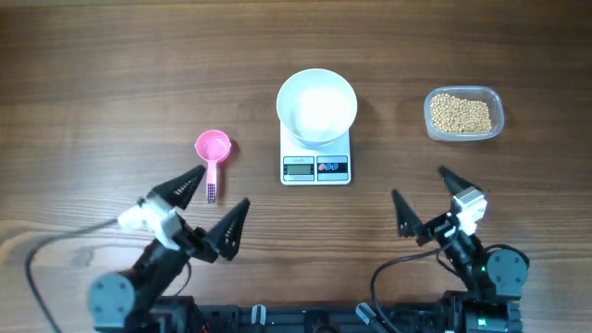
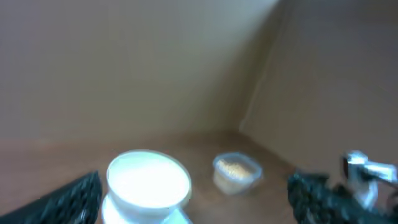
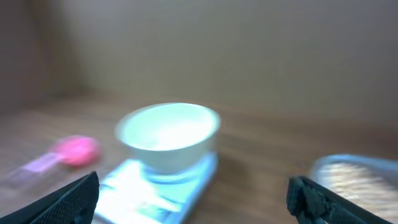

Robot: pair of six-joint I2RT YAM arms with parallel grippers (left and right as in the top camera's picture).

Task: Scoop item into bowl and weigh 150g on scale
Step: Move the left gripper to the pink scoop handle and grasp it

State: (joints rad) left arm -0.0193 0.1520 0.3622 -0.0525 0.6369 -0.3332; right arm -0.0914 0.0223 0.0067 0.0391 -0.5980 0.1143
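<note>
Wooden table (image 1: pixel 92 92) holds one bowl (image 1: pixel 316 106), one scale (image 1: pixel 316 167)

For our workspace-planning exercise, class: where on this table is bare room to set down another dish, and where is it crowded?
Bare wood lies left of the pink scoop, and between the scale and the bean tub. Crowded: the near edge, where the left claw and right claw sit.
</note>
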